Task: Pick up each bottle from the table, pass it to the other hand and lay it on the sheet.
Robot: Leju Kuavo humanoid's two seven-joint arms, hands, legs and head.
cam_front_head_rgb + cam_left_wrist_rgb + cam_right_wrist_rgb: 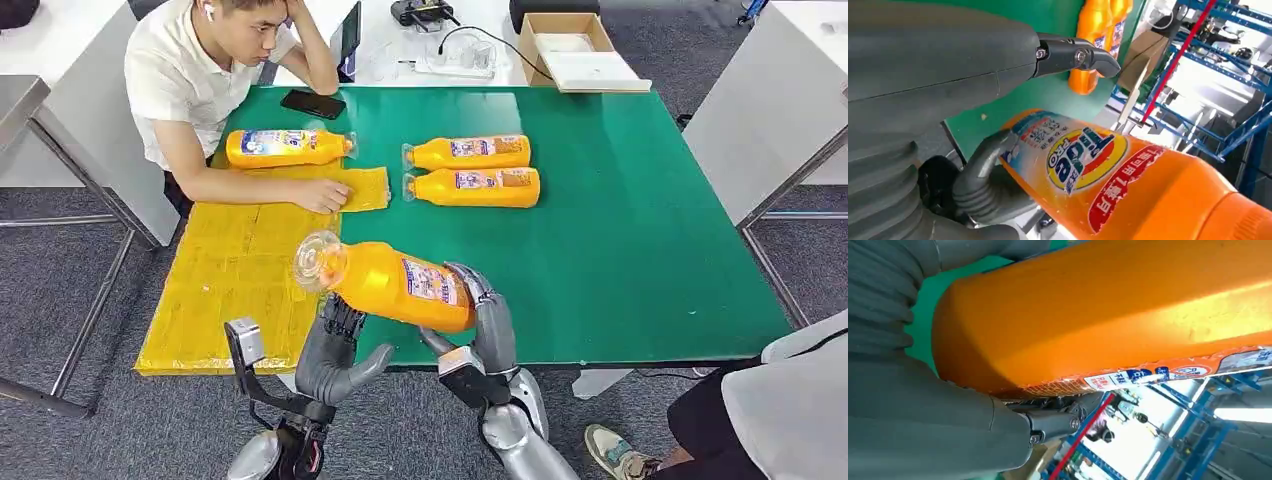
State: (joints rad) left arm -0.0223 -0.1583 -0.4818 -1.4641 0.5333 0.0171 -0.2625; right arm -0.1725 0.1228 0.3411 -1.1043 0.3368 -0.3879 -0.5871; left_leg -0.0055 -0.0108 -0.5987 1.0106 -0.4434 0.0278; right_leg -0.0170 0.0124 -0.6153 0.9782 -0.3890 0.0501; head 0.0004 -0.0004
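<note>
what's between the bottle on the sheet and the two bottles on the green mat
Bare green mat between the sheet bottle and the pair, per the head view.

Held bottle [400,285] hiding just the tips of the left hand [335,345] fingers in the head view. Bottle cap cut off by the edge in the left wrist view. Some label text [1148,376] too small to read. Seated person [215,70] cropped at the top.

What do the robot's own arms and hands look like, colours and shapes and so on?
Both arms are silver metal with rounded shells near the lower edge of the head view. The left hand has a smooth grey cover, a thick grey thumb and darker, segmented fingers; a black bracket with a small grey box sits at its wrist. The right hand looks alike, grey with dark jointed fingers showing small screws.
</note>
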